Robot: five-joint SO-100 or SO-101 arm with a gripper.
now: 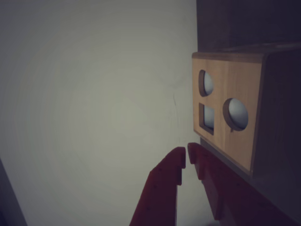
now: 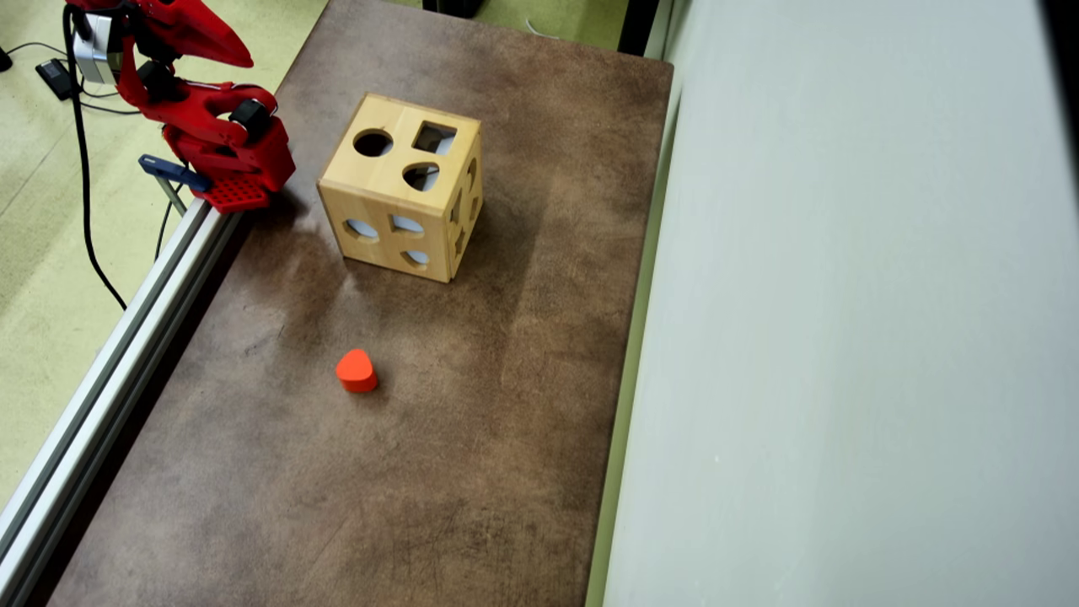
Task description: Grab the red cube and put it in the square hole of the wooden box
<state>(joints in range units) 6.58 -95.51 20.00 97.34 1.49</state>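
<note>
while folded up at the table's [image 2: 523, 354] top-left corner in the overhead view, red gripper [image 1: 186, 153] pressed together, pinching nothing. red block [image 2: 356, 371], rounded rather than cubic, lying well apart, down the table past the wooden box [image 2: 403, 187]. no readable writing anywhere.

A lab or workshop: aluminium rail [image 2: 118, 337], floor cables [image 2: 84, 211], clamped arm base [image 2: 228, 160].

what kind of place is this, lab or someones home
Probably a lab or workshop bench rather than a home: a brown table edged by an aluminium rail, cables trailing over the pale floor, and a plain grey partition alongside.
</note>
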